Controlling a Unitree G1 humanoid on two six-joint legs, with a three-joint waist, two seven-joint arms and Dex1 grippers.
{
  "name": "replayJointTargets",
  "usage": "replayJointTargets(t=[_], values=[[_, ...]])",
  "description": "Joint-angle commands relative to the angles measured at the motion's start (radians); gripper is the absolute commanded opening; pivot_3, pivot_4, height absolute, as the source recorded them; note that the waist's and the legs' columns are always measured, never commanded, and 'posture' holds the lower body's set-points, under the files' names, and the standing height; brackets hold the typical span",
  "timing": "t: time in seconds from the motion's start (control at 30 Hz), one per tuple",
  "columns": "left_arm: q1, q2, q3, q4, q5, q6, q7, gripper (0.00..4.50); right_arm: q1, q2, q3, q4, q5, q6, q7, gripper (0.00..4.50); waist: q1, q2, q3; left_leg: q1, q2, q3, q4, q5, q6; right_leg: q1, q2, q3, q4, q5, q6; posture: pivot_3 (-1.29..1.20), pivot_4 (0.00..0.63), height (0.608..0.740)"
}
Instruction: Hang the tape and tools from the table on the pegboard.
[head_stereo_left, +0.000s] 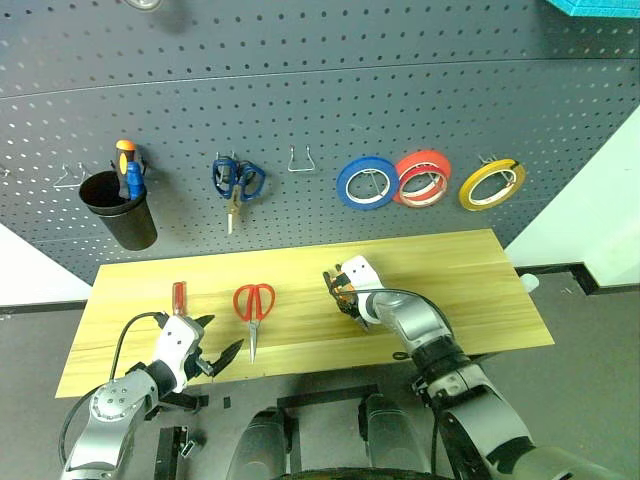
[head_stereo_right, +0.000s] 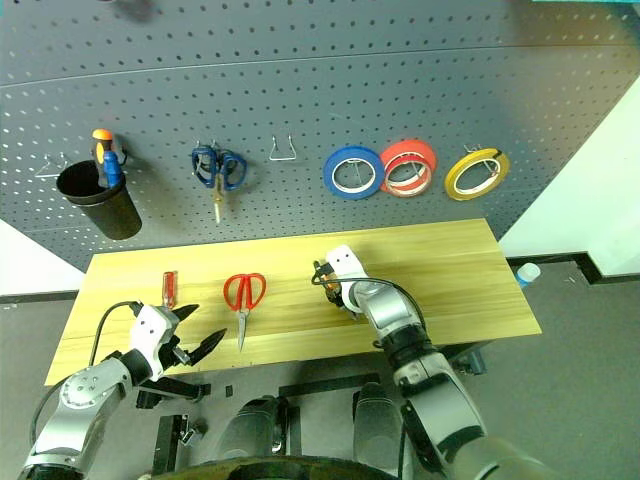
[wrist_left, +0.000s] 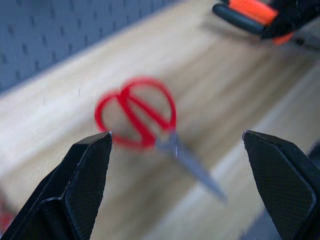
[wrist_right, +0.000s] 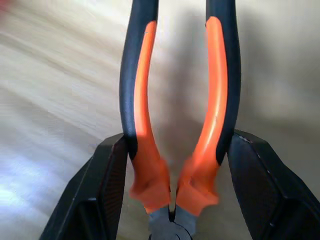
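The right end effector (head_stereo_left: 343, 289) is clamped across both handles of the orange-and-black-handled pliers (wrist_right: 177, 125), above the light wooden desk (head_stereo_left: 480, 285). Keep that squeeze firm (handles could slip) while carrying them to the free wire hook (head_stereo_left: 301, 158) on the grey pegboard (head_stereo_left: 300, 80). The left end effector (head_stereo_left: 216, 340) stands spread apart near the red-handled scissors (head_stereo_left: 253, 305).

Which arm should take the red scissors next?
Left. The left gripper hangs open right beside the red scissors on the table, its wrist view looking straight at them between the jaws. The right gripper is busy, shut on the pliers.
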Motion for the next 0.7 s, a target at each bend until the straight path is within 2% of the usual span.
replayJointTargets(t=[0.03,0.17,0.37,0.5,0.7], values=[[-0.002,-0.021,0.054,-0.059,-0.070,-0.052,-0.012,4.38,-0.004,-0.077,0.048,-0.213,0.022,-0.279,0.180,2.65,0.001,0.000,0.000,0.000,0.000,0.000,0.000,0.000,0.000,0.000,0.000,0.000,0.000,0.000,0.000,-0.01,0.110,0.740],[-0.039,-0.037,0.072,-0.067,-0.089,-0.091,-0.016,4.38,-0.023,-0.127,0.051,-0.309,0.077,-0.452,0.323,2.65,0.004,-0.001,0.000,0.000,0.000,0.000,0.001,0.000,0.000,0.001,0.000,0.000,0.000,0.000,0.000,-0.02,0.106,0.740],[-0.202,-0.068,0.117,-0.041,-0.080,-0.182,0.050,4.38,-0.179,-0.044,-0.020,-0.309,0.165,-0.534,0.355,2.65,0.005,-0.002,-0.001,0.000,0.000,0.000,0.004,0.001,-0.002,0.002,0.000,0.000,0.000,0.002,0.000,-0.04,0.088,0.740],[-0.306,-0.096,0.115,0.014,-0.027,-0.290,0.100,4.38,-0.342,0.063,-0.106,-0.169,0.201,-0.657,0.273,2.65,0.003,-0.002,-0.001,0.001,0.000,0.000,0.004,0.002,-0.003,0.003,0.001,0.000,0.000,0.006,0.000,-0.04,0.081,0.740],[-0.338,-0.121,0.102,0.057,0.002,-0.352,0.131,4.38,-0.508,0.152,-0.201,0.100,0.223,-0.799,0.194,2.65,0.002,-0.004,-0.002,0.001,0.000,0.000,0.001,0.002,-0.003,0.002,0.001,0.000,-0.002,0.008,0.000,-0.04,0.078,0.740]])
